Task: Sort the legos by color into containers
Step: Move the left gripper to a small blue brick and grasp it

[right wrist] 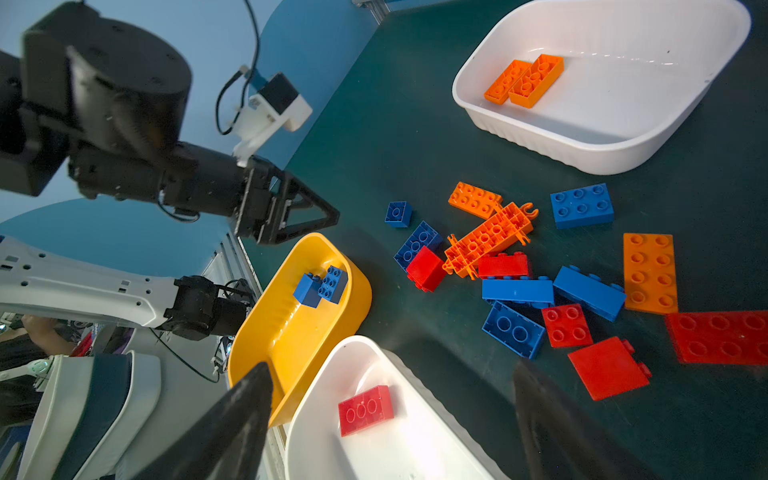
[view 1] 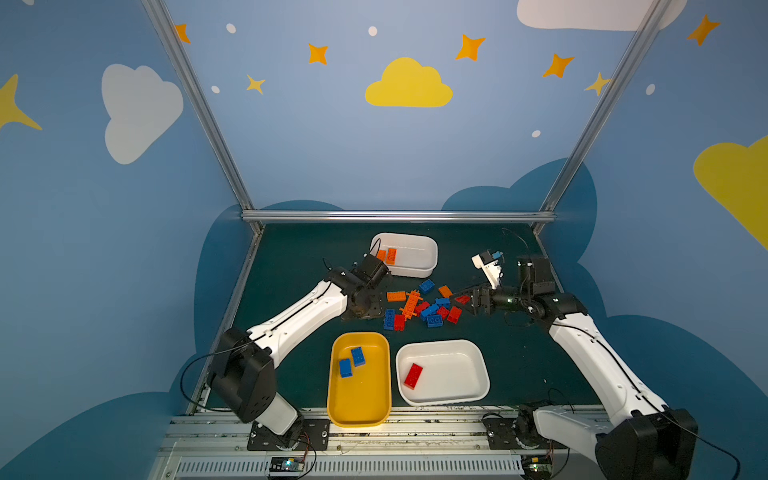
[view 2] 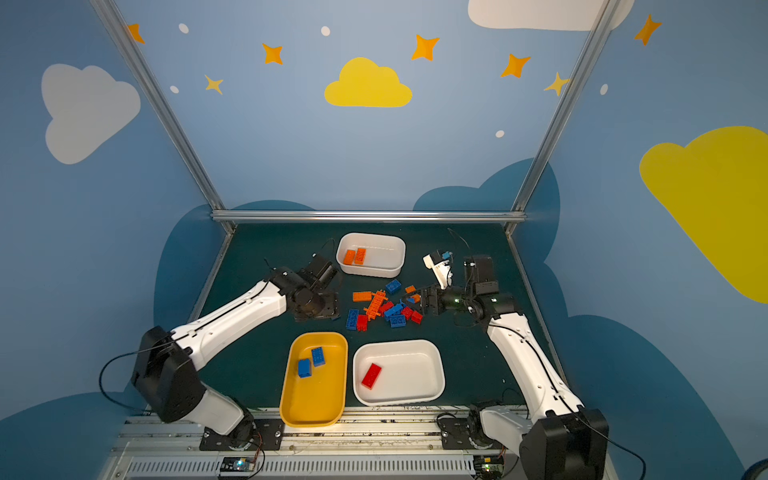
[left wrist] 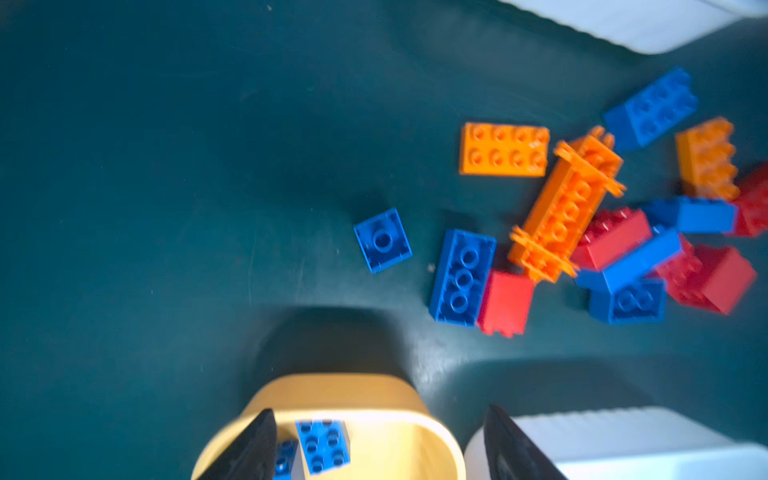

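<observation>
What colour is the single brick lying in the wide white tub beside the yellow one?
The brick is red, clearest in the right wrist view.

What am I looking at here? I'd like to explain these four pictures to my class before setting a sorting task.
Two white robot arms, each ending in a two-fingered gripper, stand at a dark green table. Two pictures look down from overhead; the other two come from cameras on the wrists. Loose orange, blue and red bricks lie in a pile mid-table. The yellow tub holds two blue bricks, the wide white tub one red brick, the smaller white tub two orange bricks. The left gripper and right gripper are both open and hold nothing.
</observation>
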`<action>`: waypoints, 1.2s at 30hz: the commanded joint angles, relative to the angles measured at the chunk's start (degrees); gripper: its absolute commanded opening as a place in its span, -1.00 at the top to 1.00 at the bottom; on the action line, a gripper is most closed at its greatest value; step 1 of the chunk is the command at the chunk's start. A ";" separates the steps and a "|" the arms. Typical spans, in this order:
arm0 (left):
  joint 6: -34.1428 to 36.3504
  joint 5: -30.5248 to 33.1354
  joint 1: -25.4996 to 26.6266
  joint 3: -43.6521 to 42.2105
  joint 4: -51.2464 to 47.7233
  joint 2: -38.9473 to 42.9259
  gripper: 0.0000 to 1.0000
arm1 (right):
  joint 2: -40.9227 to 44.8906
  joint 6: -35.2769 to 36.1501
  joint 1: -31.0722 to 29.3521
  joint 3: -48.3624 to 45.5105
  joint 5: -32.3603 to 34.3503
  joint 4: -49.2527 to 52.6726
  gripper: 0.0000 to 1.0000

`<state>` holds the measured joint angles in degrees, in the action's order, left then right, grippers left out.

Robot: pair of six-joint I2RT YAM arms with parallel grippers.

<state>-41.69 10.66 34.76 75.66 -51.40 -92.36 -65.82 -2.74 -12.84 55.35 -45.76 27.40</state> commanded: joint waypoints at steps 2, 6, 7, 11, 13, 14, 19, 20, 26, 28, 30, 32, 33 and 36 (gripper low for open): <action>-0.40 -2.57 -1.90 2.80 1.05 -6.86 -0.55 | -1.13 0.13 -0.04 1.95 -1.27 -2.12 -0.78; -4.55 -1.27 -2.50 4.60 2.58 -12.46 -0.55 | -1.81 0.54 0.01 2.22 -1.28 -2.41 -0.78; -5.10 -1.33 -2.57 4.91 3.42 -13.73 -0.55 | -1.95 0.70 0.10 2.22 -1.15 -2.44 -0.78; -6.66 -1.06 -2.62 7.17 4.25 -19.03 -0.51 | -2.46 0.87 0.10 2.26 -1.24 -2.52 -0.78; -7.63 0.09 -2.60 8.47 3.43 -21.38 -0.46 | -2.59 0.96 0.12 2.26 -1.36 -2.61 -0.78; -8.09 1.04 -2.60 8.91 2.86 -22.04 -0.43 | -2.57 0.92 0.21 2.23 -1.35 -2.55 -0.78; -8.07 2.27 -2.77 8.83 4.55 -23.74 -0.23 | -2.60 1.03 0.20 1.79 -1.79 -2.48 -0.78; -7.97 2.01 -2.82 8.72 4.80 -24.05 -0.18 | -2.49 0.93 0.15 1.65 -1.96 -2.53 -0.78; -7.58 1.34 -2.87 7.24 6.21 -25.00 0.23 | -0.87 -1.07 0.14 0.01 -3.18 -3.07 -0.78; -7.03 1.28 -2.86 7.22 5.89 -24.96 0.37 | 0.07 -2.28 0.03 -0.88 -3.62 -3.40 -0.78; -6.52 0.87 -2.85 6.97 5.87 -24.20 0.43 | 1.02 -3.18 -0.04 -1.59 -4.14 -3.18 -0.78; -5.84 0.24 -2.77 6.65 5.49 -23.03 0.47 | 2.25 -4.08 -0.16 -2.28 -4.74 -2.65 -0.77; -5.54 0.00 -2.63 6.48 5.03 -22.15 0.47 | 2.91 -4.70 -0.24 -2.66 -5.16 -2.38 -0.78; -3.35 -0.87 -1.70 6.00 3.35 -18.86 0.47 | 5.54 -5.95 -0.78 -3.87 -5.91 -1.10 -0.77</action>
<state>-47.51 10.98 32.38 82.43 -45.67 -115.35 -62.89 -6.85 -13.04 52.60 -49.60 25.15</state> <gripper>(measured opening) 0.313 0.886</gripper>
